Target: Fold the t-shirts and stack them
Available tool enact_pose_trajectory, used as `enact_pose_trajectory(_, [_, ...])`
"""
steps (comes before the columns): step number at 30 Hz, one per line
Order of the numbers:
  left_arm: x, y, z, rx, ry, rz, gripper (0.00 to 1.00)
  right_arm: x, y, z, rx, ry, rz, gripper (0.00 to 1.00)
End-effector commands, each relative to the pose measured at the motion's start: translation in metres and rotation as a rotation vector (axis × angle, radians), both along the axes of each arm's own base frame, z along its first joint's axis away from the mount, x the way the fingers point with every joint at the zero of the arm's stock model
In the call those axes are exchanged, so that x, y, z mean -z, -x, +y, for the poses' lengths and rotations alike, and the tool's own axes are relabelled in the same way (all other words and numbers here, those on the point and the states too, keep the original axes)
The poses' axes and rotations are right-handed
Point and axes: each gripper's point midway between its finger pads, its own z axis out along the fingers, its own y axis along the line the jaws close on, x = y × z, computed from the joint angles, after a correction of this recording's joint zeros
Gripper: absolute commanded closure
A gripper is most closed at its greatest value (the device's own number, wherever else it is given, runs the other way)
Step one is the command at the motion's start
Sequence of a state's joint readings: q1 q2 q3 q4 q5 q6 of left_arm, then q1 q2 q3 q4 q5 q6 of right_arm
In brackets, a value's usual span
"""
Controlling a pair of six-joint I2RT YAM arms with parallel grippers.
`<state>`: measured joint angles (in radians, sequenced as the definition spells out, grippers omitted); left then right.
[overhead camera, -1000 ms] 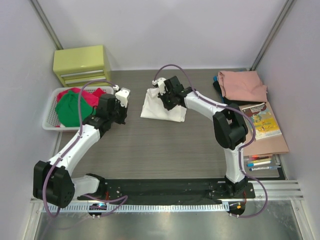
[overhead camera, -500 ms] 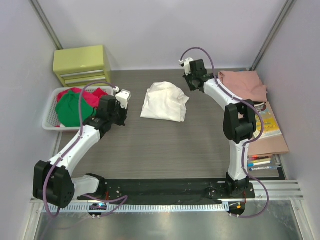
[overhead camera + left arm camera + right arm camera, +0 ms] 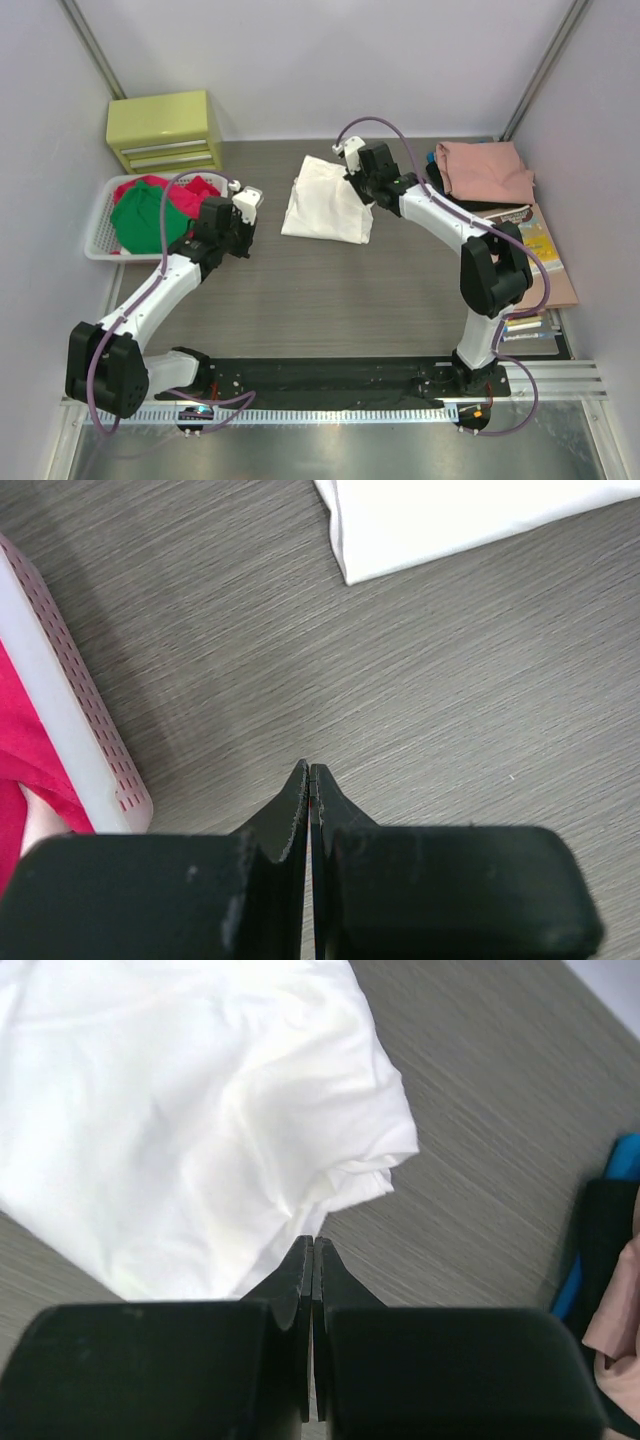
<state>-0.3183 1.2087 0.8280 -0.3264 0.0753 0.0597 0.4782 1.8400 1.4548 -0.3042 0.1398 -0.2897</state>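
White t-shirt (image 3: 322, 203) is loosely folded; right gripper (image 3: 312, 1244) and left gripper (image 3: 308, 770), both pressed together and empty, could drag its fold open.

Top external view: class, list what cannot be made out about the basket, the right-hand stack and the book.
Basket: t-shirt count unclear; the red t-shirt and green t-shirt overlap and the left arm's cable crosses them.
Dark cloth under the salmon-pink t-shirt: mostly covered; the right wrist view's edge cuts it off.
Book: its left part hidden behind the right arm.
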Motion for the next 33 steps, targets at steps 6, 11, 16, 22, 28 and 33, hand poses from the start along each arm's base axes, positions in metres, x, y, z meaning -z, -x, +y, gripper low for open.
enact_pose_trajectory(6, [-0.017, -0.008, -0.002, 0.007, 0.016, -0.06, 1.0, -0.021, -0.007, 0.047, -0.065, -0.059, -0.067, 0.99])
enact_pose_trajectory(11, [-0.018, -0.005, 0.001, 0.005, 0.006, -0.065, 1.0, -0.002, -0.037, 0.051, -0.034, -0.024, -0.061, 0.99])
enact_pose_trajectory(16, [-0.018, -0.002, 0.002, 0.014, -0.001, -0.07, 1.0, 0.041, -0.068, 0.019, 0.051, 0.021, -0.006, 0.99])
enact_pose_trajectory(22, [-0.014, 0.001, 0.001, 0.023, -0.001, -0.059, 1.0, 0.053, -0.08, -0.03, 0.137, 0.053, 0.014, 0.99])
enact_pose_trajectory(28, [-0.008, -0.001, -0.003, 0.035, 0.009, -0.04, 1.0, 0.029, -0.082, -0.047, 0.144, 0.046, -0.025, 0.99])
enact_pose_trajectory(33, [-0.01, -0.001, -0.003, 0.034, 0.013, -0.043, 1.0, 0.004, -0.08, -0.047, 0.143, 0.035, -0.073, 0.99])
